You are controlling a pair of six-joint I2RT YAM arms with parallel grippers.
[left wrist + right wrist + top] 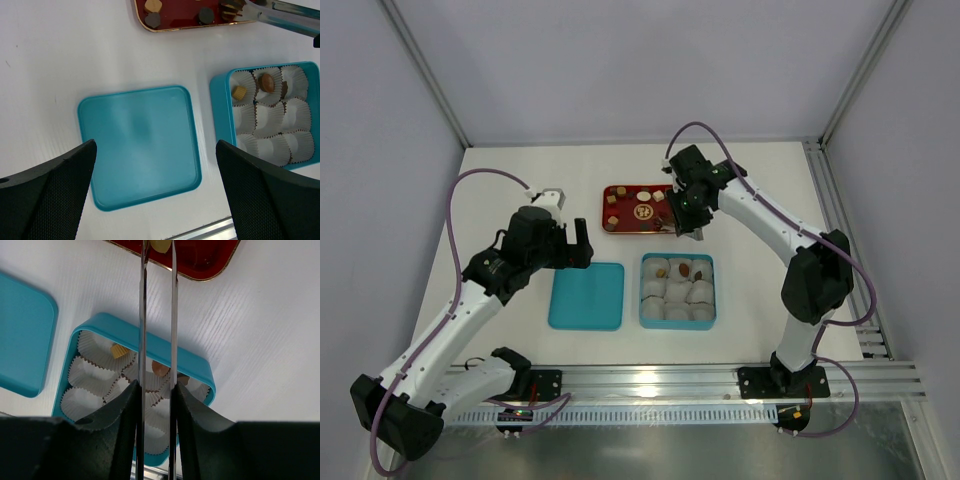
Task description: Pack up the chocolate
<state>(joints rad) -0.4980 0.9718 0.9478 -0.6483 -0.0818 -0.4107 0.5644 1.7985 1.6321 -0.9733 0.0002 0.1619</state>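
Chocolate (239, 92): tiny tan/brown bits, 3 in top-row cups (270, 120) of teal box (220, 107), others on red tray (180, 17), 1 pale pc over tray's rt end in tongs (142, 315) clamped by R gripper (155, 390); L gripper (155, 143) wide open above lid (140, 170), surface (50, 60) strip btwn lid & box.

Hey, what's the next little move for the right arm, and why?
Probably close the tweezers on the tan chocolate and lift it off the red tray. The tips, held by the right gripper, sit on either side of that piece, and the blue box has paper cups with nothing in them.
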